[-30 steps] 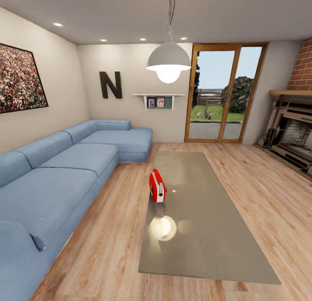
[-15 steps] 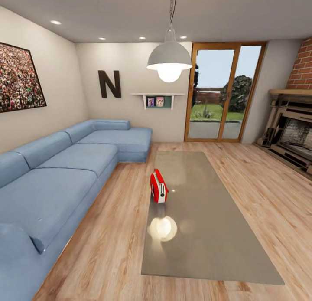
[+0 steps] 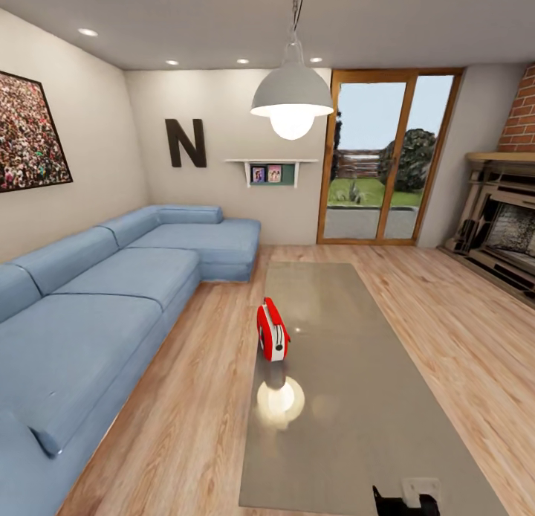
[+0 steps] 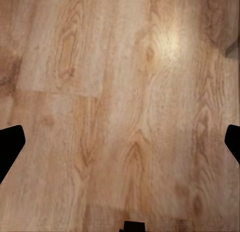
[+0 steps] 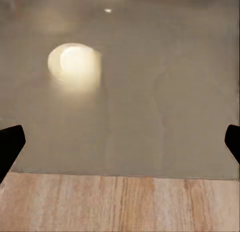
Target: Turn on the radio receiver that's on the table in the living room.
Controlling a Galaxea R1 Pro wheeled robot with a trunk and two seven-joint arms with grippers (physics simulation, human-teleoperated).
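- One radio receiver (image 3: 272,330) stands upright near your bench's (image 3: 357,397) left edge.
- Your left pincer (image 4: 120,142) is spread apart over floor (image 4: 120,91); your right pincer (image 5: 120,142) is apart at the bench's near edge.

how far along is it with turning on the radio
Done: the robot is in the living room, facing the table. In hand: the approach; the right gripper, open, looks down at the table's near edge. Left: reaching the radio receiver, which stands untouched near the table's sofa-side edge.
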